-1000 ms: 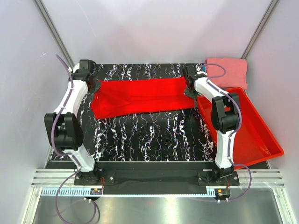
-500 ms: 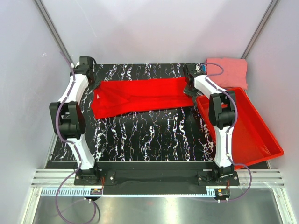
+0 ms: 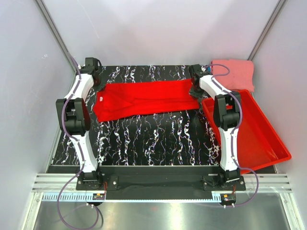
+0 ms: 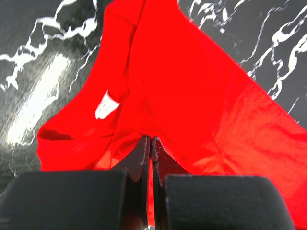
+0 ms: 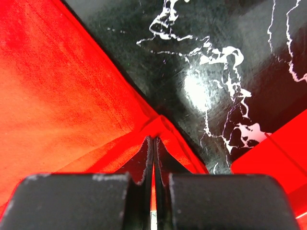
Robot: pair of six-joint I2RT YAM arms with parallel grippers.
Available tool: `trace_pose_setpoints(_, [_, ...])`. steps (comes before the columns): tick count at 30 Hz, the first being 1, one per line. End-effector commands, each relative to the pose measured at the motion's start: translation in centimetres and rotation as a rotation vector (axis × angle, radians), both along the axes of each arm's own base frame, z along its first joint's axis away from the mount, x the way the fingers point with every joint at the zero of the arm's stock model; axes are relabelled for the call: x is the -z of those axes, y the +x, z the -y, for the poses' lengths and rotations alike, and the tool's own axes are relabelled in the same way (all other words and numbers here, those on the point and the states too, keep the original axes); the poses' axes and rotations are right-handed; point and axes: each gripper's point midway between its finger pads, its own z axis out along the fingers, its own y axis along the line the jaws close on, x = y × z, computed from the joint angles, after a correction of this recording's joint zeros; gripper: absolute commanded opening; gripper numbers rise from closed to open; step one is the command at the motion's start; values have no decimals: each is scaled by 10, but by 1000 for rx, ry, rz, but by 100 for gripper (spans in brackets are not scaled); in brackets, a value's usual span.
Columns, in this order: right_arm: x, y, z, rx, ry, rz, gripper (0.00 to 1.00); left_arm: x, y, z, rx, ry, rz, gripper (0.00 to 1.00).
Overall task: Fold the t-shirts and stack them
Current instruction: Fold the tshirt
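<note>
folding step: the red t-shirt [image 3: 144, 99], spread between the hands, lies on the table, held by neither the left gripper [image 4: 151, 143] nor the right gripper [image 5: 153, 143]; a matched grasp at its ends is judged to be called for next.

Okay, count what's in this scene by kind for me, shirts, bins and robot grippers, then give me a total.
T-shirts: 2, the red t-shirt and the pink t-shirt
Bins: 1, the red bin
Grippers: 2, the left gripper and the right gripper, both shut and empty over the red t-shirt
Total: 5

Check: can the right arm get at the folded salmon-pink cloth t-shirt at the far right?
Probably yes: the salmon-pink t-shirt lies beyond the right gripper with nothing between, though that gripper is shut and empty over the bright red cloth t-shirt.
</note>
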Motion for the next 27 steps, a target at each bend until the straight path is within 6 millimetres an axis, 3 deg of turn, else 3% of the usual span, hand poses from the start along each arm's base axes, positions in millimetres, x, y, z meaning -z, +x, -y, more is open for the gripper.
trace_pose_setpoints(1, [-6, 7, 8, 19, -4, 6, 0, -28, 21, -7, 13, 28, 82, 0])
trace_pose_setpoints(14, [-18, 24, 5, -15, 20, 60, 1, -25, 34, -12, 17, 53, 89, 0])
trace_pose_setpoints(17, [-20, 27, 5, -15, 16, 63, 18, -22, 35, -10, 21, 49, 88, 0])
trace_pose_setpoints(21, [-31, 31, 1, -53, 30, 83, 29, -18, 38, -8, 28, 35, 88, 0])
trace_pose_setpoints(24, [-51, 36, -6, -94, 61, 139, 37, -18, 41, -6, 36, 24, 96, 0])
trace_pose_setpoints(27, [-73, 39, -31, -174, 177, 217, 42, -19, 42, -1, 52, -6, 105, 0])
